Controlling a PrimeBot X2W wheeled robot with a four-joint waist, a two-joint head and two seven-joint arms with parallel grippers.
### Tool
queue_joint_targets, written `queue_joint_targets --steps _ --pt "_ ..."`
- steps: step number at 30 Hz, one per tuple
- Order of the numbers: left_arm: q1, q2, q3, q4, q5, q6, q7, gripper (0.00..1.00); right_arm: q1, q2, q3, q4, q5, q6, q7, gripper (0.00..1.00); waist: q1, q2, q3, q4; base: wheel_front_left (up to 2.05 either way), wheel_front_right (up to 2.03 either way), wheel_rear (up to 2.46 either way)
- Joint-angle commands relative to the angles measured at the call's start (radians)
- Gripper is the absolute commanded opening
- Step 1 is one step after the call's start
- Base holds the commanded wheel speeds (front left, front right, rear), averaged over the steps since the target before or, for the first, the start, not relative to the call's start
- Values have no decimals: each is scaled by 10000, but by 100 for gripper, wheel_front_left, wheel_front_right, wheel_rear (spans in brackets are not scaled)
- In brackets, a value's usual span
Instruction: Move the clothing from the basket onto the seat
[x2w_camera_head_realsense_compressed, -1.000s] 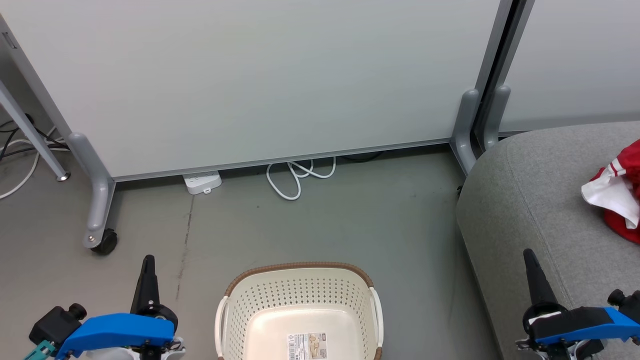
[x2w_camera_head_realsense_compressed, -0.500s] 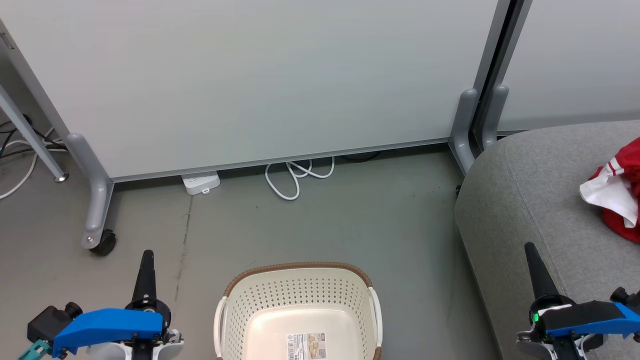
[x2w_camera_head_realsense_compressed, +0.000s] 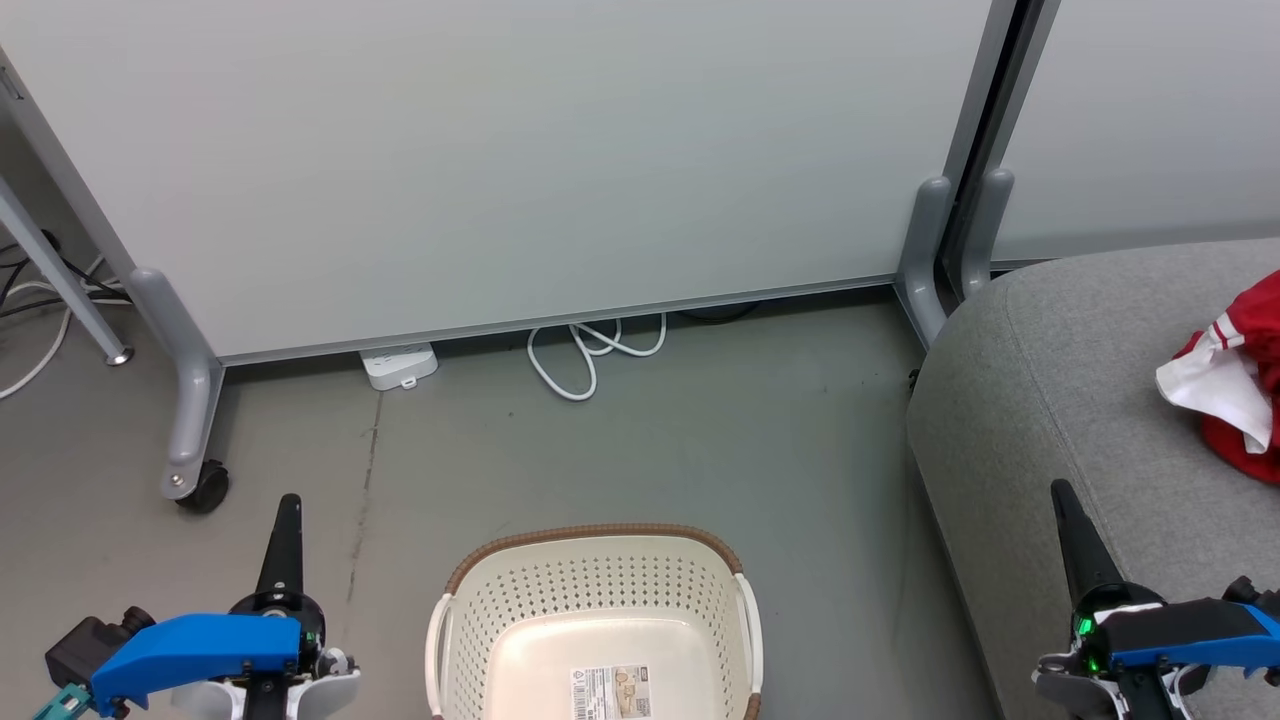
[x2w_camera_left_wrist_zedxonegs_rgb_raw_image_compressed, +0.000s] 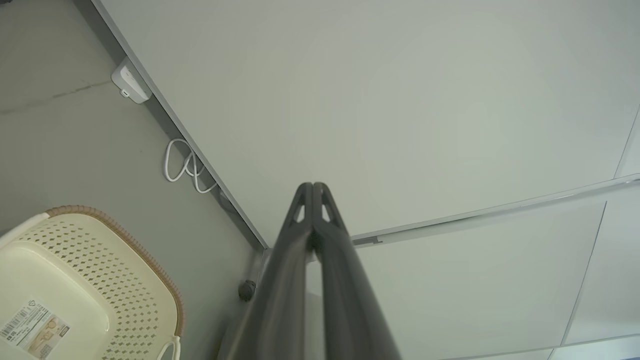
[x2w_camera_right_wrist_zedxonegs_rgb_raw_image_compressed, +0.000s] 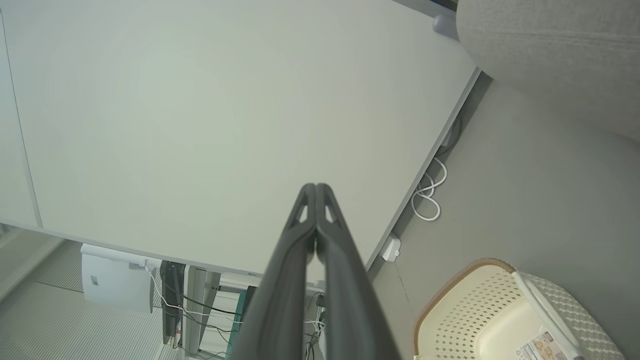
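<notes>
Clothing (x2w_camera_head_realsense_compressed: 1232, 385) on seat (x2w_camera_head_realsense_compressed: 1070, 400), head view

Bright, even, soft light all over the head view, with no hard shadows; there's just a thin dark band beneath the partition panel (x2w_camera_head_realsense_compressed: 560, 170), on the floor (x2w_camera_head_realsense_compressed: 700, 440). No glare on the panel. Both wrist views bend straight lines toward the edges. Left gripper (x2w_camera_left_wrist_zedxonegs_rgb_raw_image_compressed: 312, 186) is sharp at the tips and smeared near the lens; right gripper (x2w_camera_right_wrist_zedxonegs_rgb_raw_image_compressed: 316, 186), same story.
</notes>
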Motion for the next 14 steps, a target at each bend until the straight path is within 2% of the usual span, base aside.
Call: queue_joint_targets --steps 1,14 --pt "-238 9 42 -72 -219 -62 61 0 -224 18 -40 -101 256 3 83 0 0 0 0 -4 0 0 0" --pt "-314 7 181 -57 -1301 -110 331 0 -267 47 -121 -144 1310 3 363 0 0 0 4 -42 0 0 0"
